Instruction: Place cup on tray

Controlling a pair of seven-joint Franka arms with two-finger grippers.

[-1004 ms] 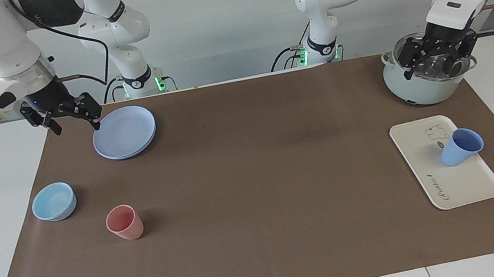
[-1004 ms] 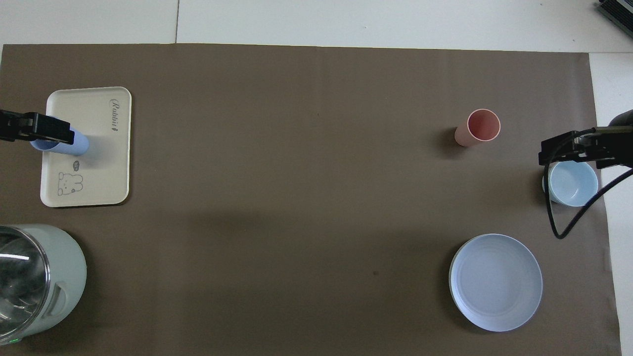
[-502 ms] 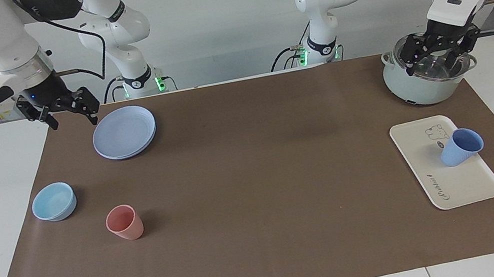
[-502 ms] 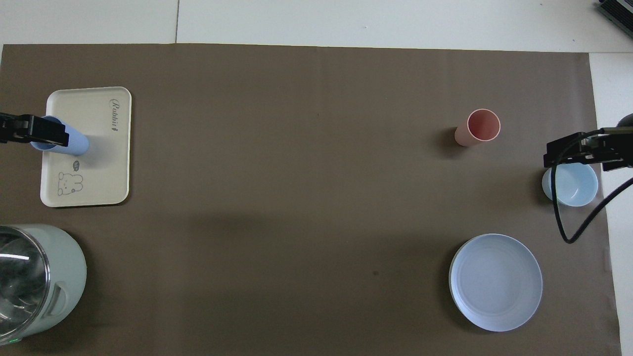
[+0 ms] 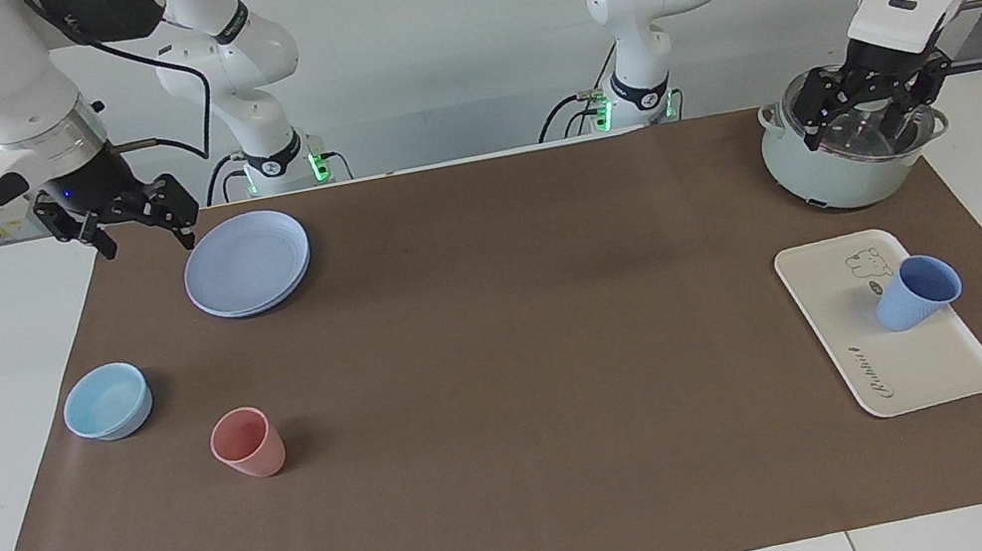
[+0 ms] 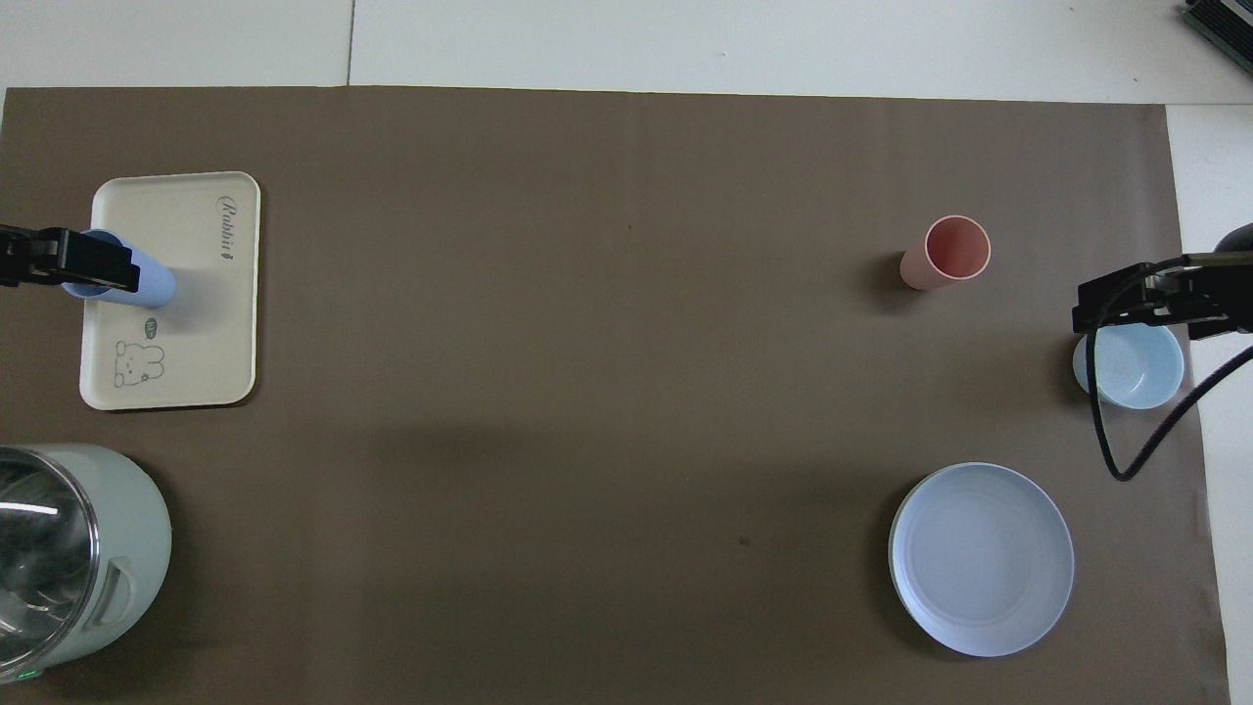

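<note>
both my grippers hang open and empty, left gripper (image 5: 870, 115) over the tray, right gripper (image 5: 137, 231) beside the plates (image 5: 246, 263); cup (image 5: 914, 293) sits on tray (image 5: 911, 363).

The cup (image 5: 915, 292) is seen on the tray (image 5: 911, 363) at the facing view's right, below the pot (image 5: 846, 167). Plates (image 5: 246, 263), bowl (image 5: 107, 402) and another cup (image 5: 248, 443) are grouped at its left.

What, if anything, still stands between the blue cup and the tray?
Nothing visible does: the blue cup already stands on the tray, near its edge toward the left arm's end of the table. The left claw is open over the tray; the right claw waits open beside the plates.
</note>
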